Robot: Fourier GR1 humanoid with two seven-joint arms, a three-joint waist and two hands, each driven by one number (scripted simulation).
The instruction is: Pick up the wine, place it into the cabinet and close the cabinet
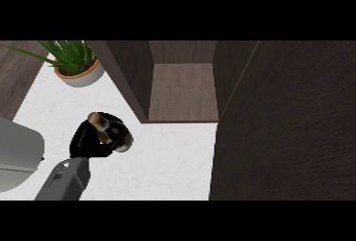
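My left hand (87, 143) is over the white counter (167, 160), left of the cabinet's opening, with its fingers curled round the dark wine bottle (99, 122). The bottle's brownish neck, dark body and pale greyish bottom end show; only part is hidden by the fingers. The cabinet (182, 89) stands open at the back, with a bare wooden shelf inside. Its dark door (285, 122) is swung out toward me and fills the right side of the view. The bottle is outside the cabinet, a little in front of its left wall (128, 75). My right hand does not show.
A potted green plant (80, 70) in a white and orange pot stands at the back left of the counter. A grey rounded object (17, 150) lies at the left edge, close to my forearm.
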